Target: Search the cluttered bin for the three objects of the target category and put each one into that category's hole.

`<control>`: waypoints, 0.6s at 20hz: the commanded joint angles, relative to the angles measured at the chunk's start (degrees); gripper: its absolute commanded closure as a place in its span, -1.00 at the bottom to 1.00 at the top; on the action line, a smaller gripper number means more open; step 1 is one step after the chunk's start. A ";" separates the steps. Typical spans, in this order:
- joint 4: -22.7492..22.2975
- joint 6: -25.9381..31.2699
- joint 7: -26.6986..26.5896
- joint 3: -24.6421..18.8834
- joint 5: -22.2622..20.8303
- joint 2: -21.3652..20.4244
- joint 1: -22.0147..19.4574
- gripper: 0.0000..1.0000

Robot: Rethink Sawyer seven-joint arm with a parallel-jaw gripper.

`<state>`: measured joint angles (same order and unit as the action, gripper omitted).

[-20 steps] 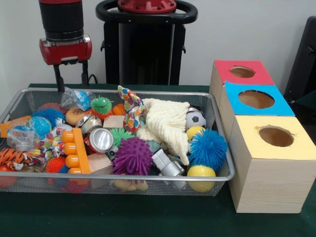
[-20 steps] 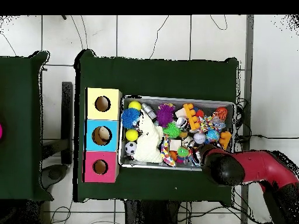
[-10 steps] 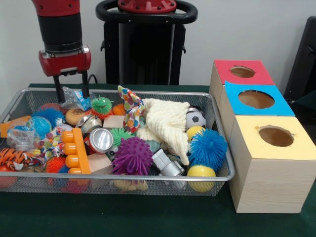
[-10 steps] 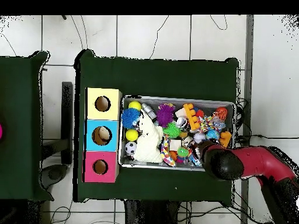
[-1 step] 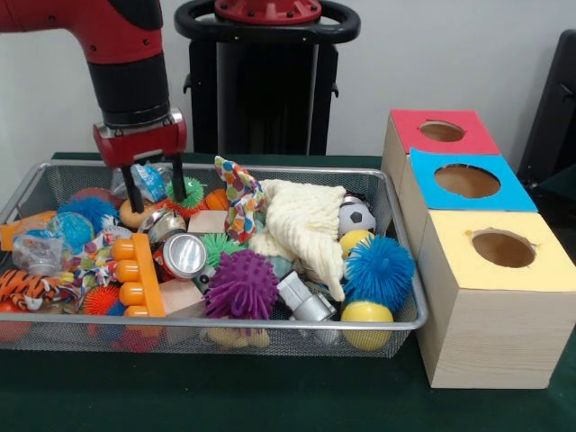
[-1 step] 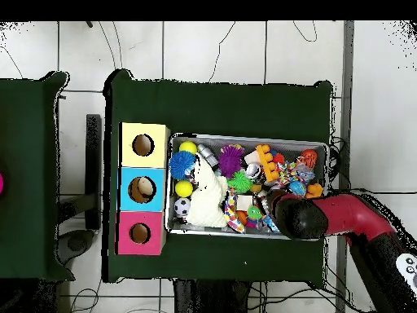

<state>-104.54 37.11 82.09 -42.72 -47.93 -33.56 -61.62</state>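
Observation:
A wire bin (image 5: 270,324) holds a heap of toys. Among them are a purple spiky ball (image 5: 241,283), a blue spiky ball (image 5: 379,268), a green spiky ball (image 5: 186,191), a soccer ball (image 5: 356,217), a yellow ball (image 5: 366,315), a drink can (image 5: 184,254) and a cream cloth (image 5: 301,225). My gripper (image 5: 159,204) is open and reaches down into the bin's back left corner. Its fingers are in front of a clear plastic bag with something blue inside (image 5: 153,179). In the overhead view the arm's head (image 6: 297,216) hides the gripper.
Three wooden boxes stand right of the bin, each with a round hole in its top: red top (image 5: 472,135), blue top (image 5: 508,193), yellow top (image 5: 549,265). An orange toy brick (image 5: 135,274) and a tiger-striped toy (image 5: 27,286) lie at the bin's left.
The arm has swung from outside the bin's back left corner rightward and down, so the open fingers now reach inside the bin in front of the plastic bag.

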 commanded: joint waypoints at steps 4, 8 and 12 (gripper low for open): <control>6.52 11.02 -13.56 4.52 -3.25 3.11 2.43 -1.00; 6.28 12.17 -13.70 4.99 -3.39 2.07 2.78 -1.00; 5.90 12.60 -13.56 4.68 -3.33 1.44 2.80 -1.00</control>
<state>-103.86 42.91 82.09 -40.82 -48.08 -32.08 -59.45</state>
